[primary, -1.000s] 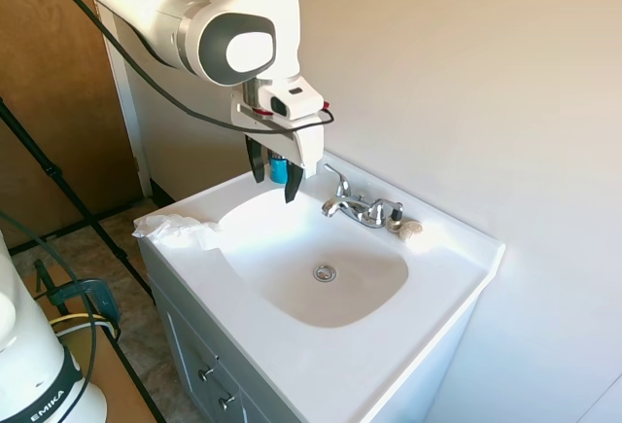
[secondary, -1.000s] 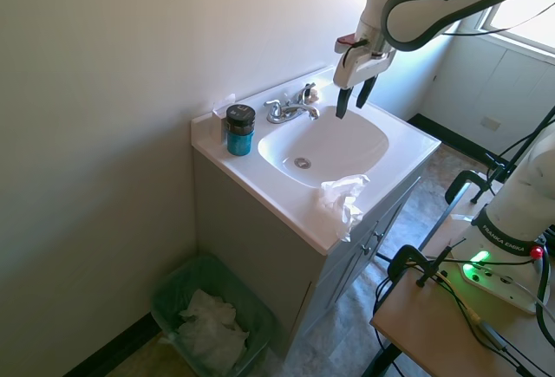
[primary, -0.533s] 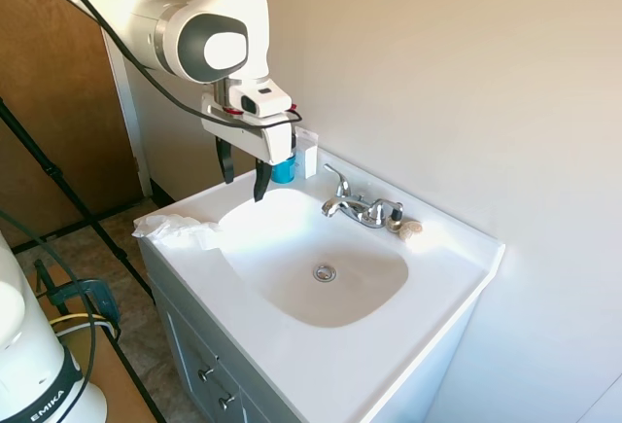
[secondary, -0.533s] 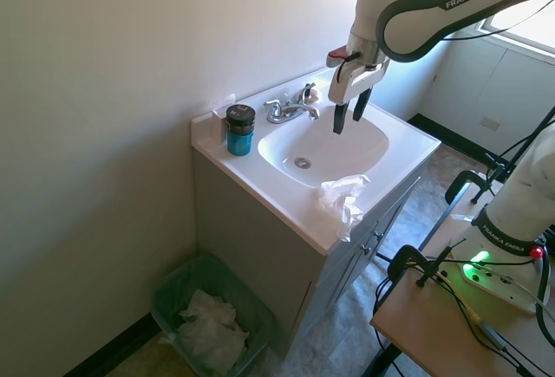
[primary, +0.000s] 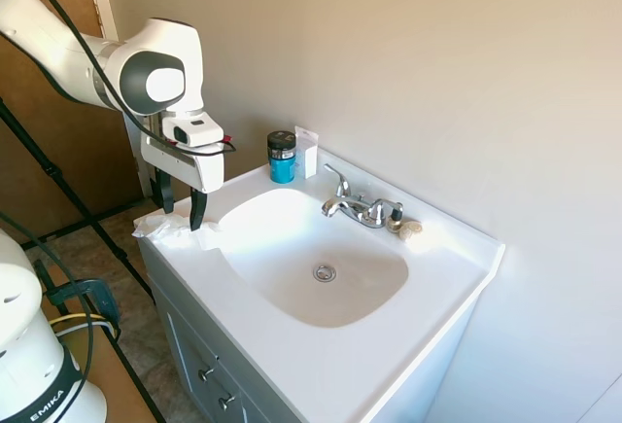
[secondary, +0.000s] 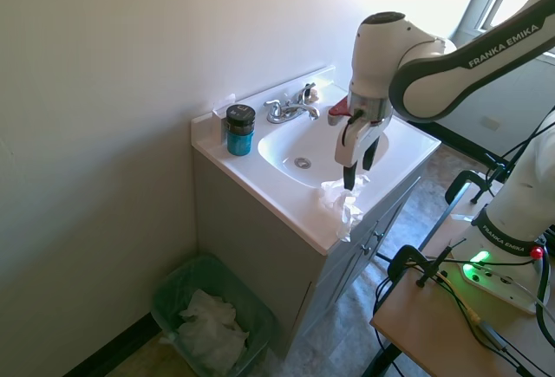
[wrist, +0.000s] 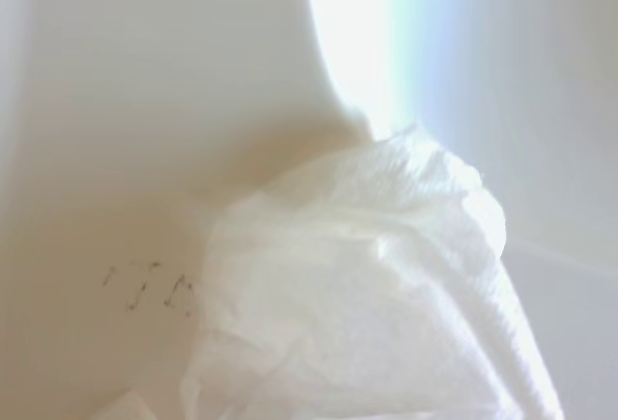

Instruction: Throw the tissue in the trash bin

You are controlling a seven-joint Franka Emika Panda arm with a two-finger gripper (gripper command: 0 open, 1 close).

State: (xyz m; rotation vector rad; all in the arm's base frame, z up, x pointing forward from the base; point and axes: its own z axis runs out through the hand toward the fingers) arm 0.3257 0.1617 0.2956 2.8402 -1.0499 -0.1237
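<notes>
Tool (primary: 180, 212) released, fingers spread, hanging just above the tissue (primary: 175, 232), not gripping it. Tissue sits crumpled on the near-left corner of the bench (primary: 292, 355), partly over the edge. Trash bin (secondary: 206, 316) on the floor beside the vanity, paper already inside.

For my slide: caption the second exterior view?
Open end effector poised over the tissue on the sink counter.

tissue (primary: 177, 232) white | sink (primary: 321, 265) white | jar (primary: 282, 157) blue, black lid | bin (secondary: 170, 289) green
</notes>
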